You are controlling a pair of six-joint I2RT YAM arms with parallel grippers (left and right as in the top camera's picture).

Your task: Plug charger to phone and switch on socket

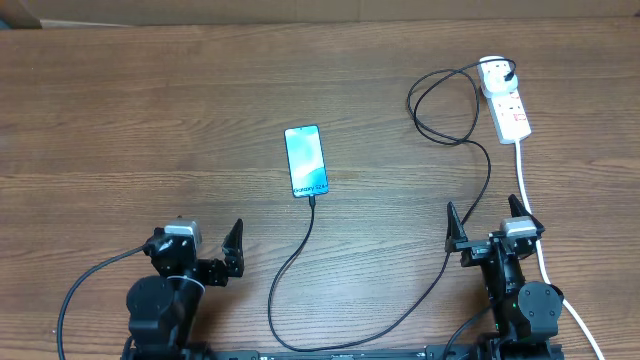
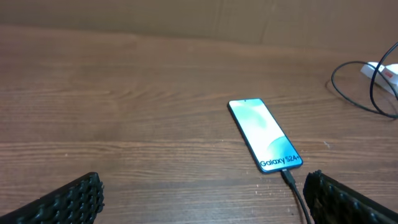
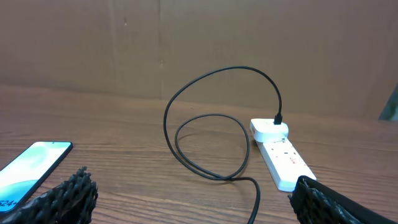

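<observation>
"Are your hands busy?"

"No. My left gripper [image 2: 202, 186] and right gripper [image 1: 485, 222] are gaping wide, empty. The phone [image 1: 306, 160] is lying mid-table, floppy charger [image 2: 289, 179] at its near end. The socket [image 1: 512, 108] is sitting far right. I am guessing its small stiff switch wants one fingertip."

Phone [image 1: 306, 160]: middle of table [image 1: 150, 120].
Socket [image 1: 512, 108]: far right of phone.
Charger [image 3: 236, 68]: plug on socket's far end, tip at phone's near end.

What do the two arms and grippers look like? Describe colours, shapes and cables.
The left arm and right arm: black, rounded joints. The left gripper and right gripper: silver-grey block, two pointed black fingers with knobbly pads. A black cable loops off the left arm.
</observation>
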